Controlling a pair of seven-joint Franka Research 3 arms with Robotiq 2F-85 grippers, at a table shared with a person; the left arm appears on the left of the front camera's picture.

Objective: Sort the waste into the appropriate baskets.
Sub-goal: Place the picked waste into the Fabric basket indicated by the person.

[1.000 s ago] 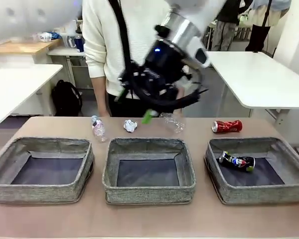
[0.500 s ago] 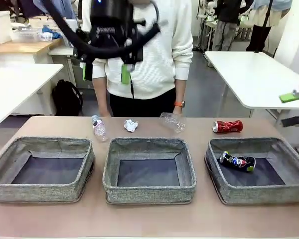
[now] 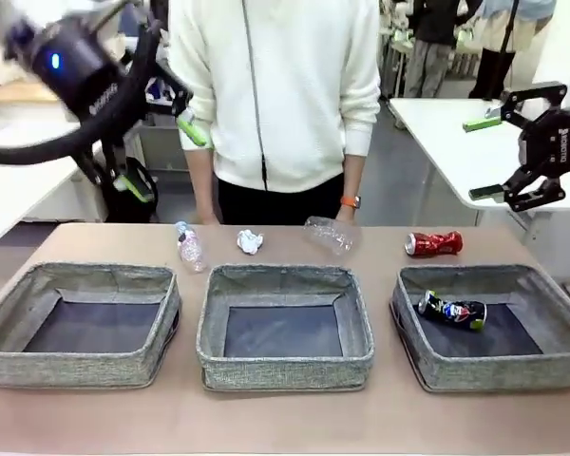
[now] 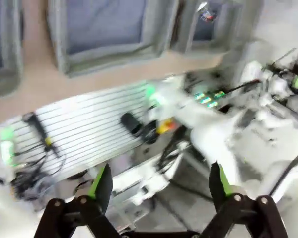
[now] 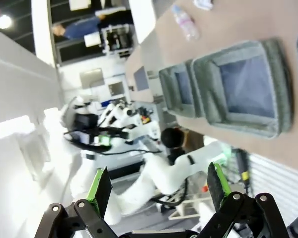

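Both arms hang high above the table with nothing in their grasp. The left gripper sits in the upper left of the front view and the right gripper in the upper right, each with its green-padded fingers spread to full width.

Four pieces of waste lie in a row along the far edge, yet to be sorted: a clear plastic bottle at left of centre, crumpled white paper beside it, a clear plastic cup on its side, and a crushed red can at right. A dark can already lies in the right basket. The middle basket and the left basket hold nothing.

A person in a white jumper stands at the far side, one wrist with an orange band hanging just behind the cup.

The step in hand appears to be the next pick, and the red can looks the natural choice, since it lies nearest the right gripper and just beyond the basket that holds its like. Done well, that means coming down from above with the fingers set across the can's narrow width, closing gently on the dented metal, lifting clear of the soft wall before crossing it — and letting go low over the basket floor. The cup is best left until the person's arm is well apart from it.
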